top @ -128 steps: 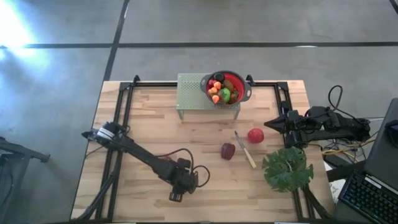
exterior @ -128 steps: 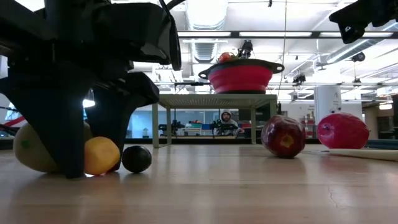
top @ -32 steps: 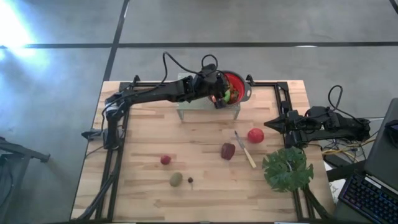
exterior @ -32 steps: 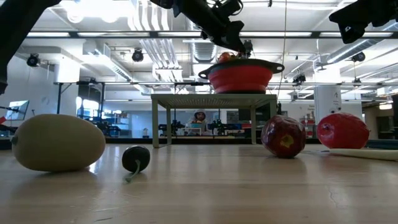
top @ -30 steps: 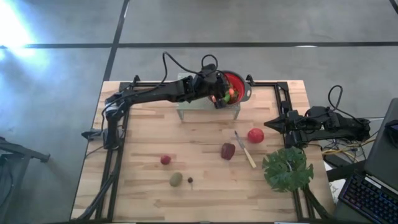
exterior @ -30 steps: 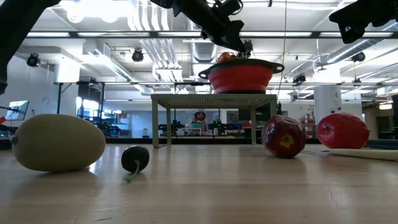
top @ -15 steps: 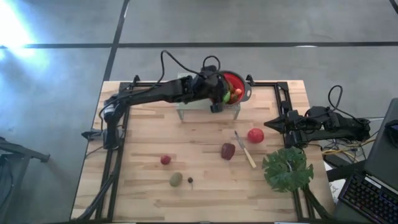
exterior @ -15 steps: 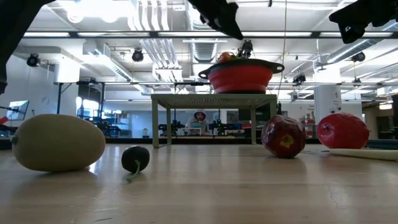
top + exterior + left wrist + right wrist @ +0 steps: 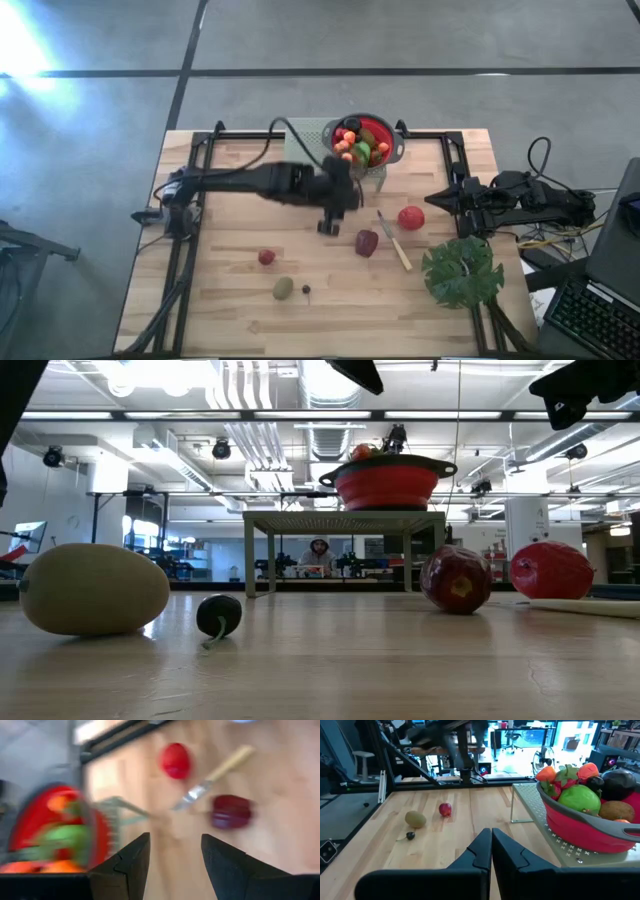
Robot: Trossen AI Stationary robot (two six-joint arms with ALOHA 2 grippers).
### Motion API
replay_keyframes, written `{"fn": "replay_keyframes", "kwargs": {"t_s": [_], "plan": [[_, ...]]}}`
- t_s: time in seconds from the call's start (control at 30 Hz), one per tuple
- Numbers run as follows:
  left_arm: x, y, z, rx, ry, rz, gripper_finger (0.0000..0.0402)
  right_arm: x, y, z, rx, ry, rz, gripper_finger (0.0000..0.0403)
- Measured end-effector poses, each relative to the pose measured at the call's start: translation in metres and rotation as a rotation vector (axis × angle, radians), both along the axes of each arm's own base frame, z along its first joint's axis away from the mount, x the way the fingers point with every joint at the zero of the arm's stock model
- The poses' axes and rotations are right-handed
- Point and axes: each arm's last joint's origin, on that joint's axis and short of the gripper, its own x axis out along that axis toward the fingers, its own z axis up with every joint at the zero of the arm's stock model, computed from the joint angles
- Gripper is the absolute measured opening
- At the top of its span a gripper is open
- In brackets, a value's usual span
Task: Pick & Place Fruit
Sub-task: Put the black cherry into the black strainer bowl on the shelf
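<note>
A red bowl (image 9: pixel 362 140) heaped with toy fruit stands on a perforated stand (image 9: pixel 305 150) at the table's far side. On the wood lie a red apple (image 9: pixel 410 217), a dark maroon fruit (image 9: pixel 367 242), a small red fruit (image 9: pixel 266 257), a kiwi (image 9: pixel 284 288) and a dark berry (image 9: pixel 306 290). My left gripper (image 9: pixel 326 227) hovers above the table's middle, just left of the maroon fruit, open with nothing between its fingers (image 9: pixel 175 842). My right gripper (image 9: pixel 491 845) rests shut by the right edge (image 9: pixel 440 198).
A pale-handled knife (image 9: pixel 393 240) lies between the apple and the maroon fruit. A big green leaf (image 9: pixel 462 272) lies at the near right corner. Bare wood stretches along the near edge of the table. A person shows in the room far behind (image 9: pixel 318 550).
My left gripper has drawn back from above the bowl toward the table's near edge and now hangs over the middle of the table, tipped further down, fingers still open. A yellow fruit is gone from the table; the other fruit there has kept its place.
</note>
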Motion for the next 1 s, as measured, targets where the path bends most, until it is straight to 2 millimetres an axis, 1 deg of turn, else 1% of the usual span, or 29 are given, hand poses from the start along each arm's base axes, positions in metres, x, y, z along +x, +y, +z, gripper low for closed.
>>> {"fn": "replay_keyframes", "kwargs": {"t_s": [0.13, 0.23, 0.33, 0.43, 0.53, 0.73, 0.87, 1.0], "plan": [[-0.005, -0.037, -0.009, -0.069, 0.057, -0.066, 0.0182, 0.000, 0.000, 0.000, 0.000, 0.000, 0.000, 0.0008], [-0.009, -0.064, -0.020, -0.072, 0.093, -0.118, 0.0181, 0.000, 0.000, 0.000, 0.000, 0.001, 0.000, 0.0008], [-0.014, -0.086, -0.038, -0.058, 0.152, -0.172, 0.0181, 0.000, 0.000, 0.000, 0.000, 0.000, 0.000, 0.0008], [-0.019, -0.100, -0.058, -0.039, 0.216, -0.208, 0.0181, 0.000, 0.000, 0.000, 0.000, 0.000, 0.000, 0.0008], [-0.024, -0.109, -0.081, -0.029, 0.279, -0.221, 0.0181, 0.000, 0.000, 0.000, 0.000, 0.000, 0.000, 0.0008], [-0.034, -0.118, -0.124, -0.019, 0.383, -0.224, 0.0179, 0.000, 0.000, 0.000, 0.000, 0.000, 0.000, 0.0008], [-0.040, -0.121, -0.149, -0.053, 0.427, -0.256, 0.0177, 0.000, 0.000, 0.000, 0.000, 0.000, 0.000, 0.0008], [-0.045, -0.122, -0.170, -0.114, 0.457, -0.294, 0.0177, 0.000, 0.000, 0.000, 0.000, 0.001, 0.000, 0.0008]]}}
